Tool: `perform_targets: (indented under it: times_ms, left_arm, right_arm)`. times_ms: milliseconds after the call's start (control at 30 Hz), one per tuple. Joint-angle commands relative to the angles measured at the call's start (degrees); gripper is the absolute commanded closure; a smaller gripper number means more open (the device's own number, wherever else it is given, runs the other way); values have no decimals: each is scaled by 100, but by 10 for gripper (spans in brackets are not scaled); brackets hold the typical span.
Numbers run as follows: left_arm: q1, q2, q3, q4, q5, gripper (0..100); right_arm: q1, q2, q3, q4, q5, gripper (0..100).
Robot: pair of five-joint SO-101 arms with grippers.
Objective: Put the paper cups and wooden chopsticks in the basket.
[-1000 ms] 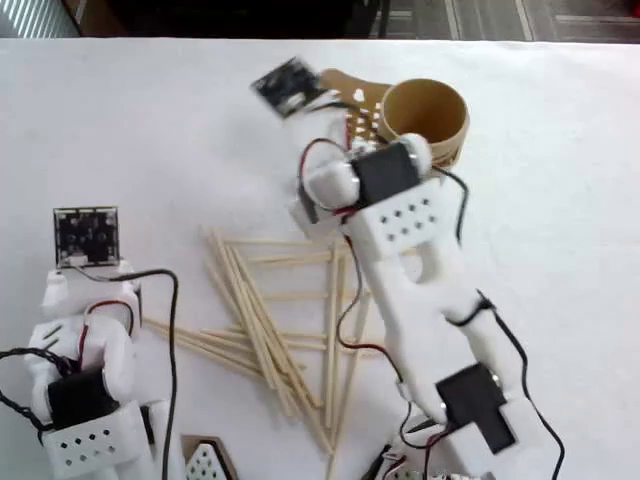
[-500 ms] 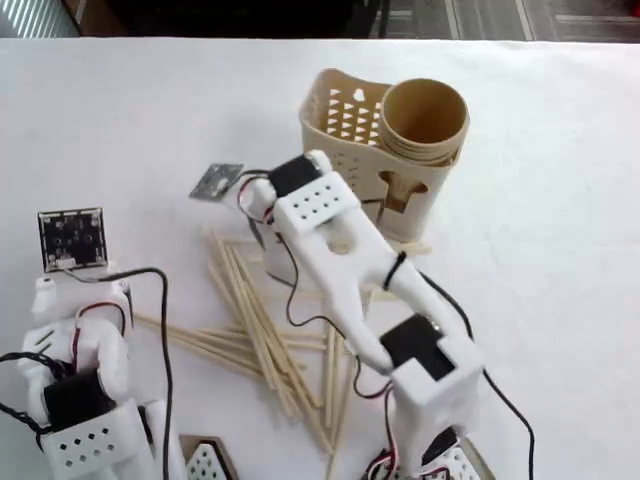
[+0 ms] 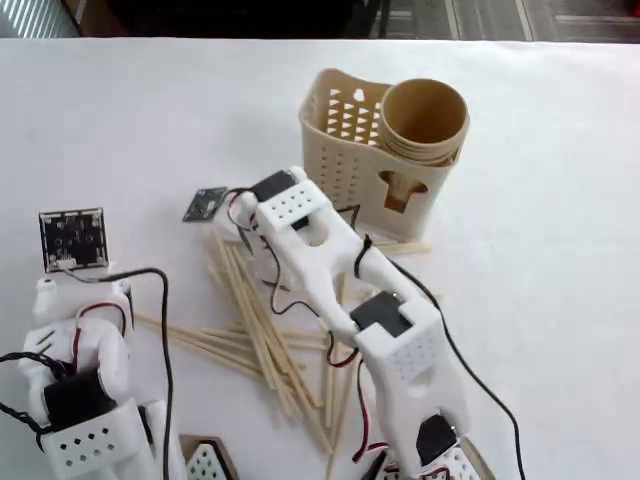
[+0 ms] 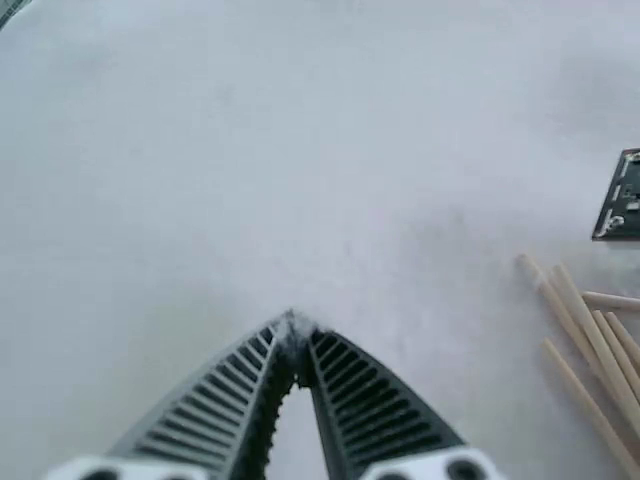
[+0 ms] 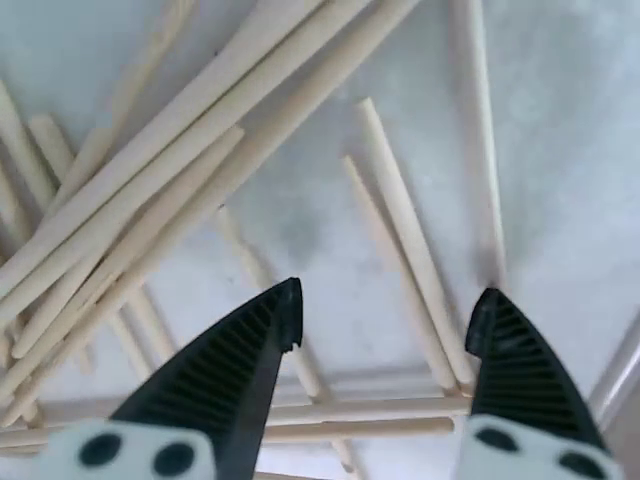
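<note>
Already the basket (image 3: pixel 345 150) holds stacked paper cups (image 3: pixel 425 120).

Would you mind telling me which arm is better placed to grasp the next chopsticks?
Right: the right gripper hangs open directly over the chopsticks; left gripper is shut over the table beside them.

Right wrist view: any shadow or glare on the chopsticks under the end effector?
Right wrist view: a soft grey shadow lies on the table among the chopsticks, ahead of the open right end effector; no glare on the wood. High view: the table is evenly lit, with no hard shadows.
</note>
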Motion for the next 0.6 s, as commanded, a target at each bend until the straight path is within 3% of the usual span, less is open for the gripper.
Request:
perform_targets:
  times_ms: [0, 233, 467, 567]
  left_arm:
    - [-40, -92, -18, -185, 9, 977]
    - [-40, -92, -18, -202, 9, 977]
    - [-40, -92, -18, -211, 9, 977]
    - [-40, -92, -18, -211, 9, 977]
  right_arm:
    - [57, 356, -615, -40, 18, 728]
    - [136, 1095, -1213, -40, 18, 749]
    - [101, 1314, -1178, -40, 53, 983]
    - [101, 1305, -1169, 84, 53, 981]
